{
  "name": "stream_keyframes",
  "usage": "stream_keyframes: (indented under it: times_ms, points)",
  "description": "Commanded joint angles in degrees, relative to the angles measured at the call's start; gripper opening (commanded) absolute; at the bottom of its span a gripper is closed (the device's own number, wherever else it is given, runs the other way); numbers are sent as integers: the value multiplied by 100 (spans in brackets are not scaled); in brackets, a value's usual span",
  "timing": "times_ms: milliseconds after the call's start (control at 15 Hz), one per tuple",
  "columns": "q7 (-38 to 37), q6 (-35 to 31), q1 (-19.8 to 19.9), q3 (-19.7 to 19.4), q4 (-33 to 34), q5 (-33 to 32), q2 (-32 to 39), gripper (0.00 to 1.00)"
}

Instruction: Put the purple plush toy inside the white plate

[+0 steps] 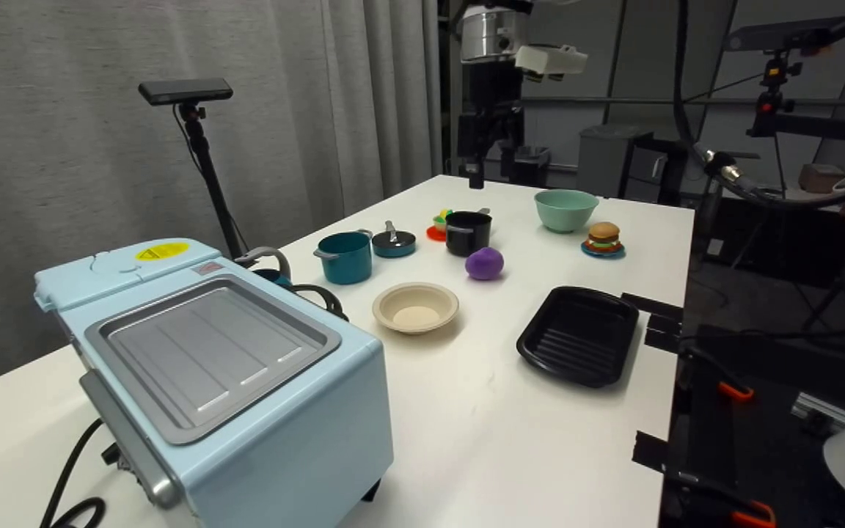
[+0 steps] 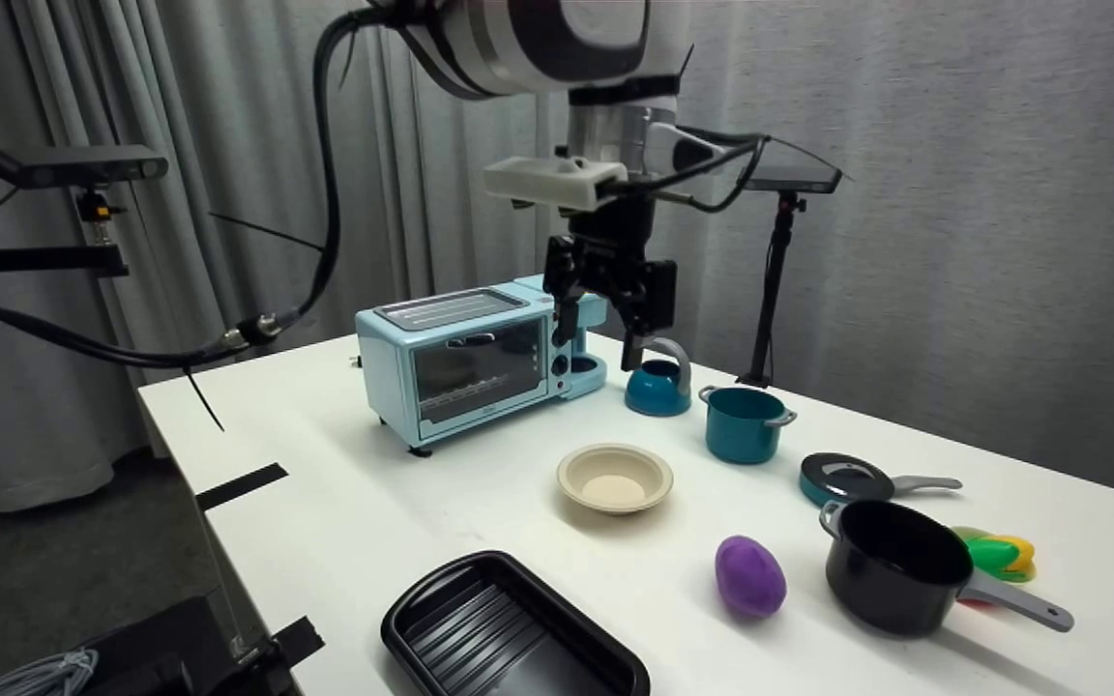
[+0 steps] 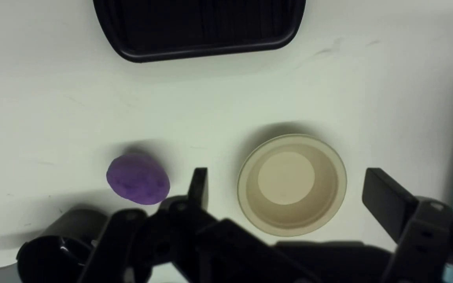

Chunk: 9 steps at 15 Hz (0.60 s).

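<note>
The purple plush toy (image 3: 138,179) lies on the table (image 2: 354,503), lower than the claw (image 2: 599,338) and off to one side of it. The claw is released: its two fingers stand wide apart, and both exterior views show it raised well above the table.

In the wrist view the white plate (image 3: 285,177) appears between the fingers, while the toy shows outside that gap, past the finger at the left of the picture. There the toy's lower right edge comes close to the dark shape of that finger, yet in both exterior views the toy rests down on the tabletop, well apart from the claw.

The toy is a smooth, oval lump. It sits outside the plate's rim, near it, with a stretch of table between the two; the plate itself lies face up. A black saucepan (image 2: 891,580) is near the toy, apart from it. The black tray (image 2: 509,628) lies at a little distance from both toy and plate. In an exterior view, a light green bowl (image 1: 566,213) and a burger toy (image 1: 604,240) stand beyond the toy.
</note>
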<state>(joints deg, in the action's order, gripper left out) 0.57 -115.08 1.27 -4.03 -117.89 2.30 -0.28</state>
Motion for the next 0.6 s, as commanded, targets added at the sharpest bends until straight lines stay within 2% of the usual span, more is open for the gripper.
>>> stream_keyframes:
  times_ms: [0, 200, 533]
  points:
    - [-71, -369, 110, 5, 797, 14, 1024, 100]
    - [-135, -580, 211, -34, 1224, 27, 1660, 100]
    - [-224, -576, 426, -149, 1861, 14, 2504, 100]
